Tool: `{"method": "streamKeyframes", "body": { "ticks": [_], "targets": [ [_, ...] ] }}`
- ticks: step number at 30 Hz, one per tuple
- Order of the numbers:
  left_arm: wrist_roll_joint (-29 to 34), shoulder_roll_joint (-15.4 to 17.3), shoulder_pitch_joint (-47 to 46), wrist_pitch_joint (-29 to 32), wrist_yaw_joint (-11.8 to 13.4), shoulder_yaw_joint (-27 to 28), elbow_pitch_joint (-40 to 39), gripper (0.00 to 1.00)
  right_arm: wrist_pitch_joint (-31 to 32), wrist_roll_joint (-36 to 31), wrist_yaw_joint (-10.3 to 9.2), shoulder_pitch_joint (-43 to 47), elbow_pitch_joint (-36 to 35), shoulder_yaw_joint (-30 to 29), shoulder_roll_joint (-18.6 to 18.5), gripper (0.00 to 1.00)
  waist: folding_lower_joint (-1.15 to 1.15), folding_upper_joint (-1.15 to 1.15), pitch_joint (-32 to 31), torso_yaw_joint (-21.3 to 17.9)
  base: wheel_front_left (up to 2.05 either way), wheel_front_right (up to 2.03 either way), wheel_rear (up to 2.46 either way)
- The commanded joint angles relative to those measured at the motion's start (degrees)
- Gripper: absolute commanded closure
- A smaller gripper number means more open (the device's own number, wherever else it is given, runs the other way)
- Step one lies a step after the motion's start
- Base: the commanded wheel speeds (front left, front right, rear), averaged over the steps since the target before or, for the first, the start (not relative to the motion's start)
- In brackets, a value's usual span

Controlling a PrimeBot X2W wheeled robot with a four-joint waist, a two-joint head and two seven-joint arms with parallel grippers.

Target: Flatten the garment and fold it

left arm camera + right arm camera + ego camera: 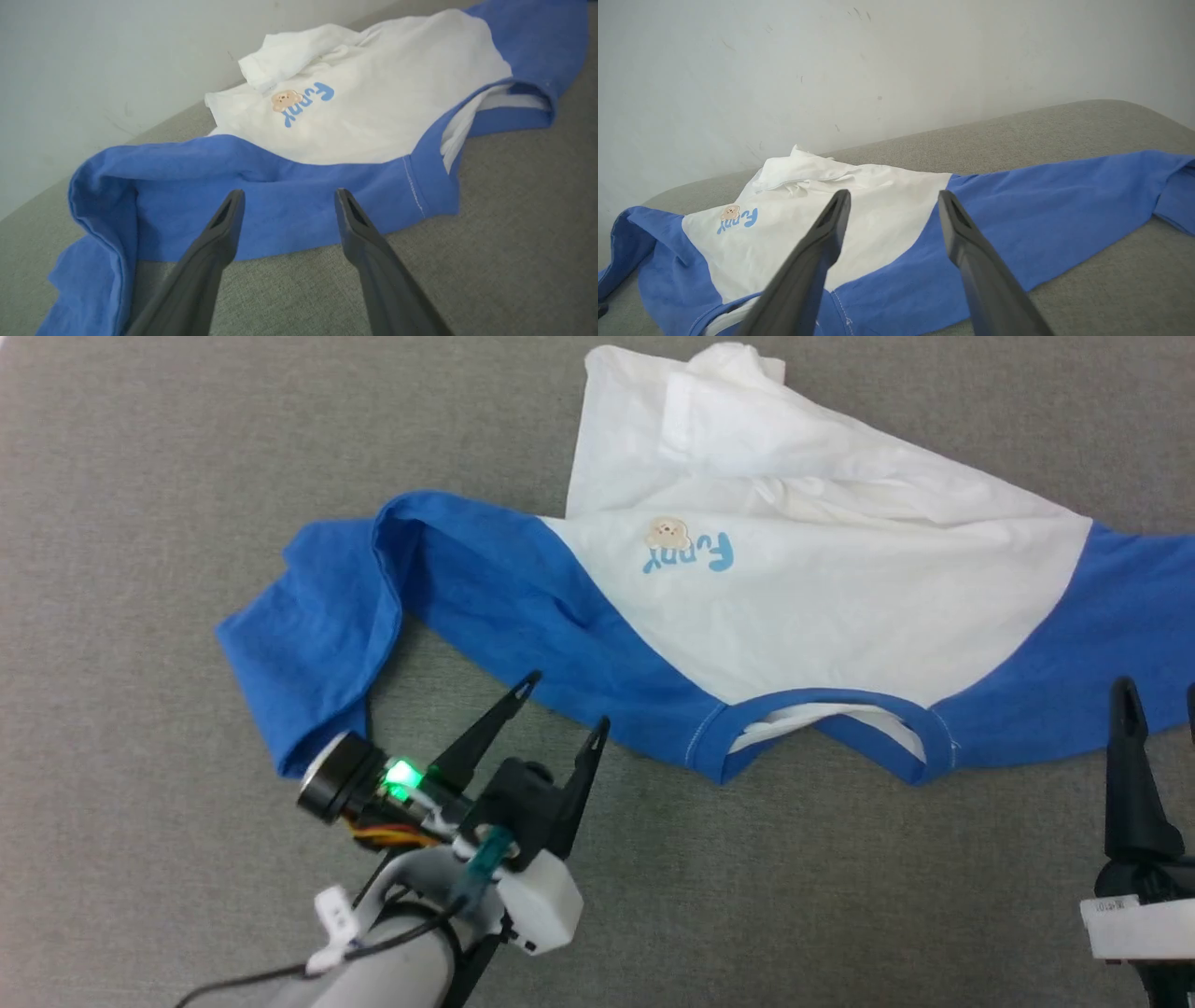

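Item: one garment, a white T-shirt with royal-blue sleeves and shoulders, lying chest side up on a grey fabric surface before a pale wall. Neckband: blue, nearest the robot, gaping slightly so that white inner cloth shows. Chest print: a small bear picture above blue lettering, both upside down in the head view. Far hem: not flat, the white cloth is bunched and folded back over the body in a loose heap. Sleeve on the robot's left: crumpled, doubled over on itself and curving back toward the robot. Sleeve on the robot's right: stretched out fairly straight, running off the edge of the head view; in the right wrist view its end is turned under. Left gripper: jaws spread wide, nothing between them, fingertips just over the blue shoulder's near edge, between the crumpled sleeve and the neckband; whether they touch the cloth I cannot tell. A green light glows on its wrist. Right gripper: at the lower right, jaws likewise spread and empty, fingers pointing at the blue shoulder beside the neckband.
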Motion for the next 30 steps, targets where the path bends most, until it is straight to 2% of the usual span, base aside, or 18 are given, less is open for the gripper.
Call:
{"method": "streamKeyframes", "body": {
  "ticks": [1, 5, 7, 11, 17, 20, 21, 22, 23, 25, 30],
  "targets": [
    [0.76, 0.32, -1.83, 1.01, -1.13, -0.81, 1.61, 0.0, -0.16, 0.23, -0.05, -0.81, 0.06, 0.23, 0.17, 0.0, -0.01, 0.0, 1.32, -1.33, 0.0, 0.0, 0.0],
    [3.07, 1.7, -5.46, 6.3, -5.9, -4.58, 8.02, 0.0, -0.59, 0.62, -0.05, -1.37, 0.93, 0.33, 0.17, 0.0, -0.01, 0.0, 2.36, -2.85, 0.0, 0.0, 0.0],
    [4.05, 2.3, -6.65, 8.1, -7.32, -5.79, 10.27, 0.0, -0.83, 0.78, -0.05, -1.53, 1.36, 0.46, 0.17, 0.0, -0.01, 0.0, 2.63, -3.53, 0.0, 0.0, 0.0],
    [5.72, 2.67, -7.99, 9.14, -7.3, -6.67, 13.2, 0.0, -1.29, 0.93, -0.05, -1.75, 1.99, 0.63, 0.17, 0.0, -0.01, 0.0, 2.89, -4.44, 0.0, 0.0, 0.0],
    [6.56, 1.59, -9.14, 7.81, -5.12, -6.55, 15.46, 0.0, -1.63, 1.07, -0.05, -1.78, 2.5, 1.04, 0.1, 0.0, -0.01, 0.0, 2.99, -5.0, 0.0, 0.0, 0.0],
    [6.14, 1.15, -9.43, 7.39, -5.06, -6.68, 16.52, 0.0, -1.59, 1.04, -0.05, -1.78, 2.71, 1.16, 0.06, 0.0, -0.01, 0.0, 2.95, -4.95, 0.0, 0.0, 0.0],
    [5.56, 1.03, -9.31, 7.86, -5.5, -6.78, 17.28, 0.06, -1.53, 1.02, -0.05, -1.81, 2.78, 1.23, 0.03, 0.0, -0.01, 0.0, 2.91, -4.93, 0.0, 0.0, 0.0],
    [5.2, 0.92, -9.32, 8.05, -5.69, -6.81, 17.74, 0.97, -1.47, 1.01, -0.05, -1.86, 2.82, 1.3, 0.0, 0.0, -0.01, 0.0, 2.88, -4.91, 0.0, 0.0, 0.0],
    [4.56, 0.63, -9.23, 7.94, -5.62, -6.56, 18.05, 1.0, -1.42, 0.99, -0.05, -1.9, 2.84, 1.34, -0.03, 0.0, -0.01, 0.0, 2.82, -4.85, 0.0, 0.0, 0.0],
    [3.33, -0.01, -8.81, 7.25, -4.92, -5.84, 18.54, 1.0, -1.35, 0.93, -0.05, -1.86, 2.91, 1.32, -0.1, 0.0, -0.01, 0.0, 2.49, -4.61, 0.0, 0.0, 0.0],
    [-1.93, -2.02, -5.04, 1.96, 0.08, -0.92, 16.87, 1.0, 0.68, 1.46, -0.05, -1.39, 3.22, 1.46, -1.39, 0.0, -0.01, 0.0, 0.94, -3.89, 0.0, 0.0, 0.0]
  ]
}}
